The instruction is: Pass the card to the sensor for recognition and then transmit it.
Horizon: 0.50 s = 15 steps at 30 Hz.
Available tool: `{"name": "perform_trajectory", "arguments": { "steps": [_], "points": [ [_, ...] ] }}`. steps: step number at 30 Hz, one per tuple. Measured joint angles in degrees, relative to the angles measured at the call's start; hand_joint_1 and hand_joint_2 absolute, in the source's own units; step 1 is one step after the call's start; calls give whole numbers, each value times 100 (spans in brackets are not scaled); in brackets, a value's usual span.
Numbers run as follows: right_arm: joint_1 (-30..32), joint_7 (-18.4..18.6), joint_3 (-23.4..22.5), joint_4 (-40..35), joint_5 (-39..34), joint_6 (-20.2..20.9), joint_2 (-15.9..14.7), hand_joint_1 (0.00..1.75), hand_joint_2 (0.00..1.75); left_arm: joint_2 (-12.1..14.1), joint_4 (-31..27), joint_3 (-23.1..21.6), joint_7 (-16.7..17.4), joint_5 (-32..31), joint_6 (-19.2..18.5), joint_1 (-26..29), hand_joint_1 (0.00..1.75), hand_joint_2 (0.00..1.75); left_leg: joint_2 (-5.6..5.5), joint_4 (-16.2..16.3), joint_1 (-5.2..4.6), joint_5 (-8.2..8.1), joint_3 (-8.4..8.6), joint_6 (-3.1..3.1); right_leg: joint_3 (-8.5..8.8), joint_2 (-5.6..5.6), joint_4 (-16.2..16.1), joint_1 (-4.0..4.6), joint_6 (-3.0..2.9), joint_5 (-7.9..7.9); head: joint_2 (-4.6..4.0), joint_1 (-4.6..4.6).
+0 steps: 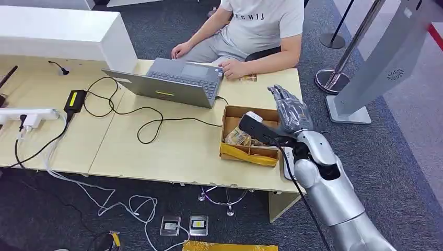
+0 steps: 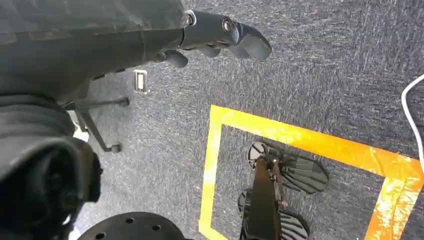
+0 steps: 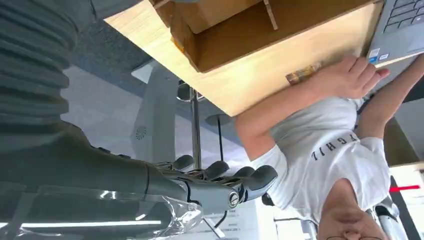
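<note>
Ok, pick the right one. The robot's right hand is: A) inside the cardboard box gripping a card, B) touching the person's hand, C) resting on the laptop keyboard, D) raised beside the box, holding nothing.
D: the right hand is raised at the far right corner of the cardboard box, fingers extended and nothing in them.

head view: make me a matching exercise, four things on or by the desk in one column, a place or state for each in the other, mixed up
Things:
1. laptop
2. cardboard box
3. right hand
4. power strip

Places or states:
a. raised over the desk's right end, holding nothing, fingers extended
b. at the desk's left edge, white, with plugs in it
c. open in front of the seated person, whose hand rests at its keyboard
d. on the desk near the front right corner, open-topped with dividers

Pairs: 1-c, 2-d, 3-a, 4-b
</note>
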Motion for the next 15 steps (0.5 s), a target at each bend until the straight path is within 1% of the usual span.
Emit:
{"name": "perform_trajectory", "arguments": {
  "steps": [7, 15],
  "points": [
    [98, 7, 40, 2, -22, 65, 2, 0, 175, 0, 0, 2, -2, 0, 15, 4, 0, 0, -1, 0, 0, 0, 0, 0, 0, -1, 0, 0, 0, 0, 0, 0],
    [255, 28, 53, 159, -52, -96, -7, 0, 175, 0, 0, 2, 7, -48, 13, 2, 0, 0, -1, 0, 0, 0, -1, 0, 0, -1, 0, 0, 0, 0, 0, 0]
  ]
}}
